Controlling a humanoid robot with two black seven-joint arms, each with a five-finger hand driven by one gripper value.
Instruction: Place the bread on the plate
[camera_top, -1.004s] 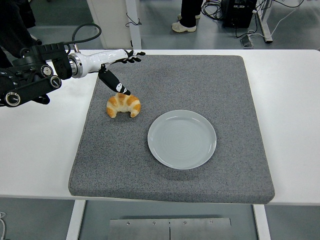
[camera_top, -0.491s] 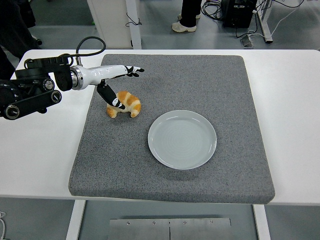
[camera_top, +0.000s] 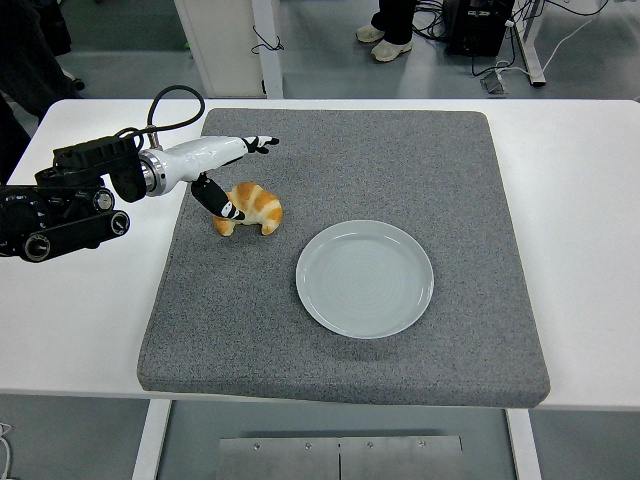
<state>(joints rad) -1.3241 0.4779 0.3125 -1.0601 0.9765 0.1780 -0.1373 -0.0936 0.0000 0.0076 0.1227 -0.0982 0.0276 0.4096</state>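
Observation:
A golden croissant (camera_top: 252, 208) lies on the grey mat, left of a pale blue-grey plate (camera_top: 364, 278) that has nothing on it. My left hand (camera_top: 237, 180) reaches in from the left, just over the croissant's left end. Its thumb (camera_top: 220, 199) points down and touches the croissant's left side, while the other fingers (camera_top: 258, 146) stretch out flat above and behind it. The hand is open and holds nothing. The right arm does not show.
The grey mat (camera_top: 430, 170) covers most of the white table (camera_top: 580, 180). A person's shoes show on the floor beyond the far edge, next to cables and desk legs.
My left arm has dropped and drawn a little to the left. The thumb has come down from above the croissant to its left side. The croissant and plate have not moved.

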